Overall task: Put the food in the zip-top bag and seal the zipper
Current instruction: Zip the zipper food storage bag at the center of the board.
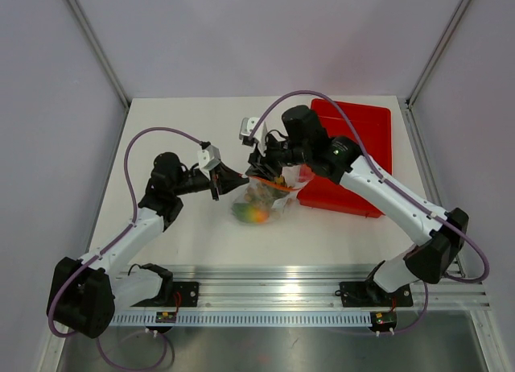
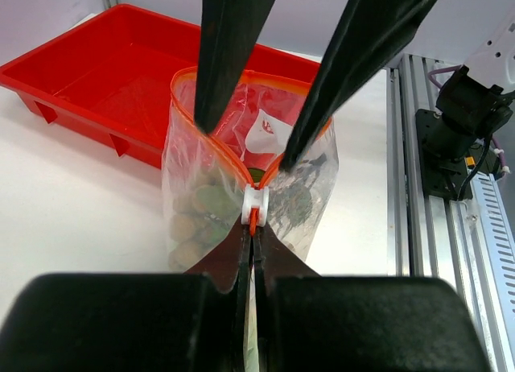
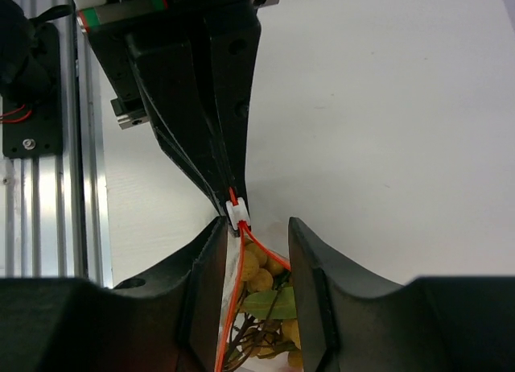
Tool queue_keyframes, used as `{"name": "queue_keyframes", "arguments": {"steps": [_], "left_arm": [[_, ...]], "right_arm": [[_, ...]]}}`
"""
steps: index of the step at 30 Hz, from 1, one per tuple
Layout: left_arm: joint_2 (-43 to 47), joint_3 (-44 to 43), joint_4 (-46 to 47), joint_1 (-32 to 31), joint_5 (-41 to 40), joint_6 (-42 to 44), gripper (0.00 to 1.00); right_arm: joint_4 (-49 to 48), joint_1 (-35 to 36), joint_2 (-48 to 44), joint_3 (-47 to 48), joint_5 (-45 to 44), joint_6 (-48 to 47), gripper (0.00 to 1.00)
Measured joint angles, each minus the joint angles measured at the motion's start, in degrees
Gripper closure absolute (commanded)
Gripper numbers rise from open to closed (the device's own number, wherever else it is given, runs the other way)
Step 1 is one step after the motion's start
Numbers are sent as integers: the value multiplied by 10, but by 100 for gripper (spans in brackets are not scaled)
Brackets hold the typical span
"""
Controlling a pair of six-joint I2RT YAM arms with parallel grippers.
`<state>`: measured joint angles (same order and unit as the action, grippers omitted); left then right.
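white table (image 1: 201,243) — red tray (image 1: 358,134) and zip-top bag (image 1: 279,201) on it

White arms (image 1: 133,231), black joints (image 1: 167,171), purple cables (image 1: 161,130).

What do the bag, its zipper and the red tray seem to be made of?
Bag: thin clear plastic film, glossy; it crinkles and the food shows through.
Zipper: orange-red plastic strip, probably, with a white hard-looking end piece.
Tray: rigid red plastic, apparently; smooth moulded walls with a sheen.
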<state>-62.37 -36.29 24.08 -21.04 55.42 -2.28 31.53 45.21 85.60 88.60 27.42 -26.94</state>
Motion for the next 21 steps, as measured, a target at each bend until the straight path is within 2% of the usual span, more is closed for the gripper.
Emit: {"name": "queue_keyframes", "arguments": {"steps": [7, 13, 21], "left_arm": [[-1, -4, -2, 1, 9, 1, 100], [-7, -10, -5, 3, 20, 2, 100], [-11, -15, -13, 4, 31, 7, 100]], "right_arm": [[52, 0, 40, 9, 33, -21, 53], [59, 0, 42, 9, 53, -34, 64], [64, 0, 48, 20, 73, -41, 65]]}}
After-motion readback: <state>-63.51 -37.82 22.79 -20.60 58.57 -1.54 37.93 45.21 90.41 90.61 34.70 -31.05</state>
